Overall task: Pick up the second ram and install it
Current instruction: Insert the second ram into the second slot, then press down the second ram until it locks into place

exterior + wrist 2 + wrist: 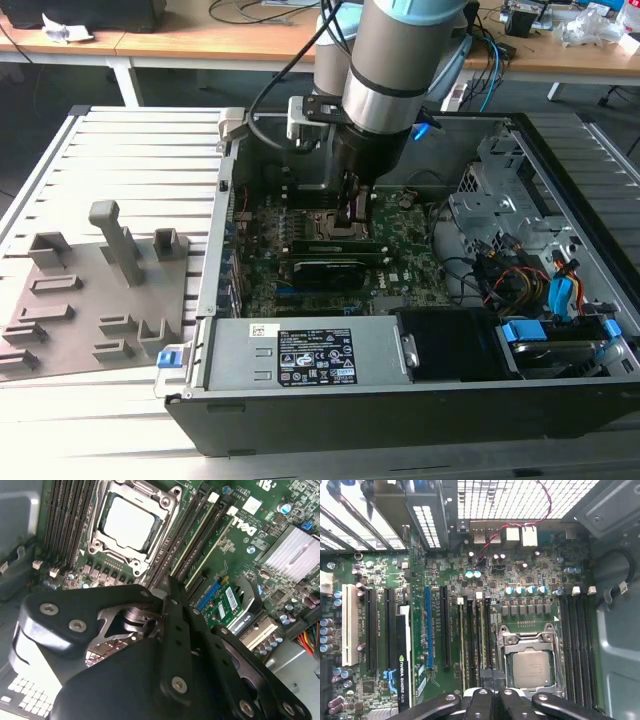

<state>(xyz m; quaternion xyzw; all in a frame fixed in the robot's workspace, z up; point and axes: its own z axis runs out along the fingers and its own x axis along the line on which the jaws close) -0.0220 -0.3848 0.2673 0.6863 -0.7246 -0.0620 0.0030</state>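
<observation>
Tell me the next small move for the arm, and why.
Probably a short, slow move sideways, toward the right end of the memory slots in the exterior view. The gripper sits low inside the case, right over the memory slots beside the processor. Whether the second ram is seated there is hidden, so go gently and keep square to the slots.

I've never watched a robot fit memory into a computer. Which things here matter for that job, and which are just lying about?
In the job: end effector, memory slots beside the processor, motherboard.
Just there: grey fixture plate outside the case, graphics card, power supply, coloured cables.
</observation>
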